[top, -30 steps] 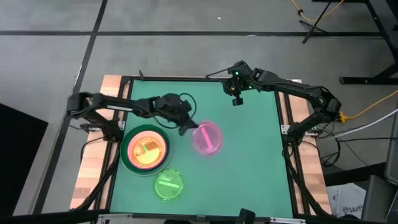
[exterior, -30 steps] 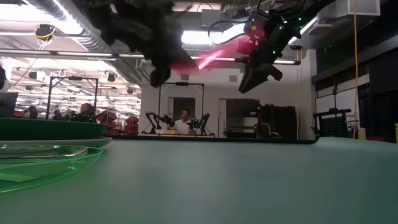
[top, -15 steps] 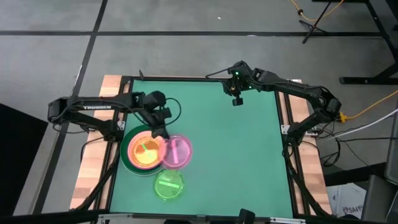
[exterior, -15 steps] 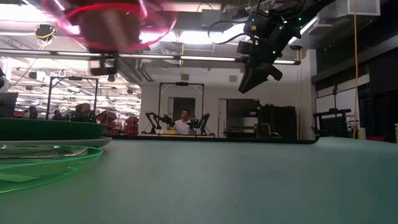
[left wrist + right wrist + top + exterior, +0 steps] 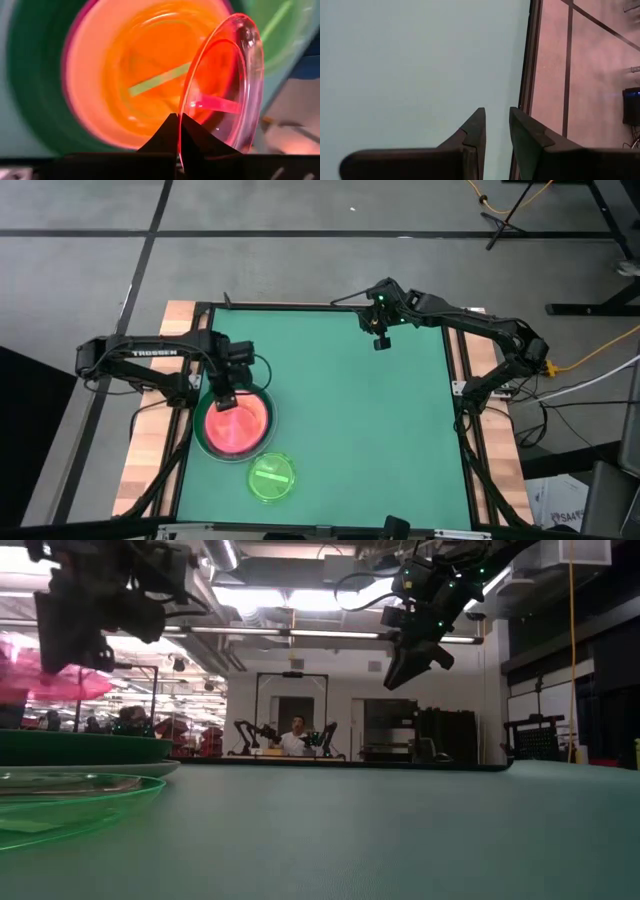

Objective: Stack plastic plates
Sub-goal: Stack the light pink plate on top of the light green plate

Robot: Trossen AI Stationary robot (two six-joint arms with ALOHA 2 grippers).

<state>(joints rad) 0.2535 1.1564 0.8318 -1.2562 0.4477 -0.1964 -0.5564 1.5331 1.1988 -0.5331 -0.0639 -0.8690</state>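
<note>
Left gripper (image 5: 222,401) grasping a translucent pink round plastic plate (image 5: 238,425) above the plate stack near the green tabletop's (image 5: 360,430) left edge.

High view: the pink plate covers the stack's smaller orange plastic plate; a small lime-green translucent plate (image 5: 271,477) lies by the near edge; the right gripper (image 5: 379,340) hangs by the far edge.
Low view: a workshop hall with a seated person (image 5: 294,739).
Left wrist view: the pinched plate (image 5: 225,85) stands tilted over an orange translucent plate (image 5: 145,75).
Right wrist view: fingers (image 5: 470,145) slightly parted, empty.
</note>
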